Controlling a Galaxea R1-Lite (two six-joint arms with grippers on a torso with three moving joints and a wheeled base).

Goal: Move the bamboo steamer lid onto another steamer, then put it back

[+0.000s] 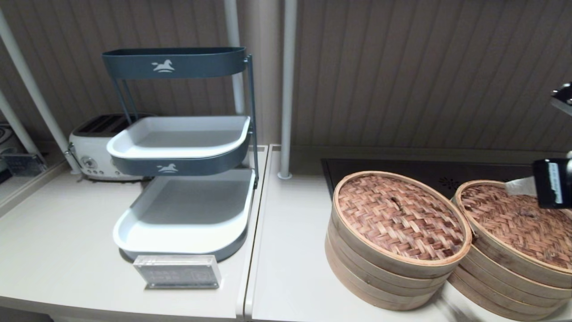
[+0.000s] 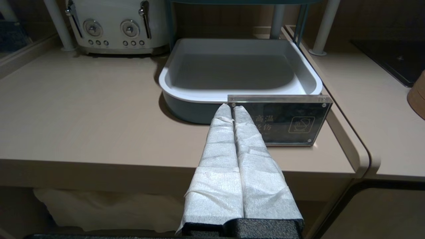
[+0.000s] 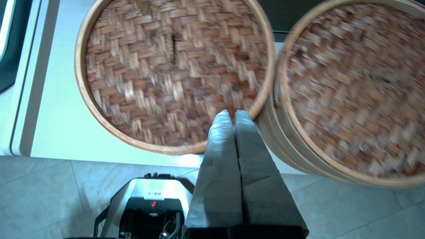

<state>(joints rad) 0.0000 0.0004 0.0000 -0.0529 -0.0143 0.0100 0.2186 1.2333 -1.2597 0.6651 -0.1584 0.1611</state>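
Observation:
The bamboo steamer lid (image 1: pixel 400 215), with a tan-pink weave and a small dark centre loop, lies on the left stack of bamboo tiers; it also shows in the right wrist view (image 3: pixel 172 73). Touching it on the right is the other steamer (image 1: pixel 505 273), capped by its darker reddish-brown lid (image 1: pixel 518 223), also in the wrist view (image 3: pixel 352 93). My right gripper (image 1: pixel 510 188) hovers above the far part of that darker lid, shut and holding nothing (image 3: pixel 232 114). My left gripper (image 2: pixel 232 108) is shut and empty, low in front of the left counter's edge.
A black cooktop (image 1: pixel 438 172) lies behind the steamers. A three-tier tray rack (image 1: pixel 183 210) stands on the left counter, with an acrylic sign (image 1: pixel 178 271) before it and a white toaster (image 1: pixel 91 150) behind. A white post (image 1: pixel 286 89) rises between the counters.

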